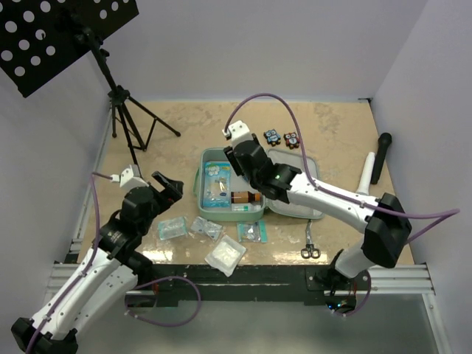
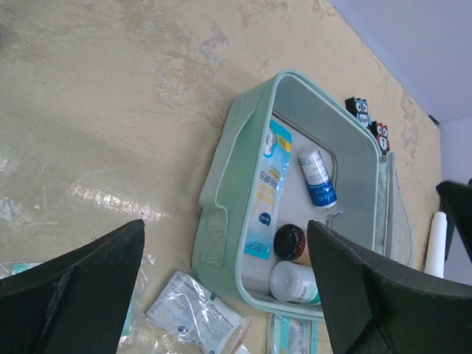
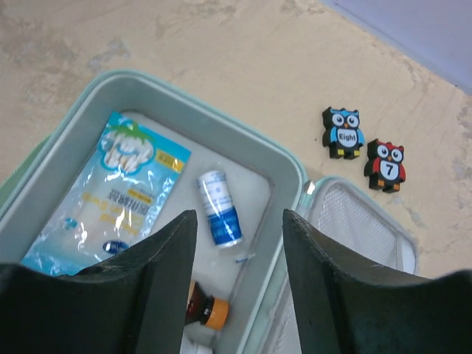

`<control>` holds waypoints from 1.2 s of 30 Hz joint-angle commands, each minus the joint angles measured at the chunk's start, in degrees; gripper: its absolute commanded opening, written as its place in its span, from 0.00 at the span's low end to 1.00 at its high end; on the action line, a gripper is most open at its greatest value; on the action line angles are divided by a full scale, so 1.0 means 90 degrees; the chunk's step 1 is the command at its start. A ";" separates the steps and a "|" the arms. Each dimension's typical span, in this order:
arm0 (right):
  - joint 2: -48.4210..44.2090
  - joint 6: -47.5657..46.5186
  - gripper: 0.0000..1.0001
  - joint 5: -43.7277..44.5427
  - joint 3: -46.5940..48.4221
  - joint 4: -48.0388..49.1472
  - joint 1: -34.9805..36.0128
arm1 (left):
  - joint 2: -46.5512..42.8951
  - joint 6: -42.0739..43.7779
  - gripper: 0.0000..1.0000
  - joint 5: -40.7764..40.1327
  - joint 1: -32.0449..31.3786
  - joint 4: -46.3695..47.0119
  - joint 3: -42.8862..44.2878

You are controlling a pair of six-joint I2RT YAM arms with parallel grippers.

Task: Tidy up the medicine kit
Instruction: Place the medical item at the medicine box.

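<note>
The medicine kit [image 1: 200,193], a mint-green zip case, lies open mid-table with its lid [image 1: 299,210] flat to the right. Inside are a blue-and-white sachet [image 3: 110,192], a small white-and-blue bottle [image 3: 220,208], a brown bottle with an orange cap [image 3: 205,310] and a white bottle [image 2: 295,284]. My right gripper [image 3: 240,221] hovers over the case [image 3: 96,96], open, with nothing between its fingers; the small bottle lies below the gap. My left gripper [image 2: 225,225] is wide open and empty, held above the table left of the kit [image 2: 221,177].
Several clear packets [image 1: 171,228] lie in front of the case, with one teal packet [image 1: 252,232] and scissors [image 1: 308,243]. Two owl blocks [image 1: 282,137] sit behind the lid. A black stick [image 1: 382,156] and a white tube [image 1: 366,171] lie far right. A tripod stand [image 1: 125,110] is back left.
</note>
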 commanded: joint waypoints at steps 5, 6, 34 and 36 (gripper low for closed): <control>0.1361 0.0777 0.38 -0.0540 0.1380 -0.0420 -0.0689 | 0.0180 0.0188 0.95 0.0373 0.0035 0.0679 -0.0206; 0.1615 0.0856 0.35 -0.0521 0.1575 -0.0518 -0.0786 | 0.0199 0.0198 0.95 0.0393 0.0035 0.0689 -0.0216; 0.3493 0.1042 0.19 -0.0570 0.2056 -0.0421 -0.1158 | 0.0687 0.0364 0.94 0.0403 0.0035 0.0767 -0.0245; 0.3395 0.1052 0.20 -0.0667 0.1920 -0.0422 -0.1149 | 0.0737 0.0383 0.94 0.0413 0.0035 0.0786 -0.0225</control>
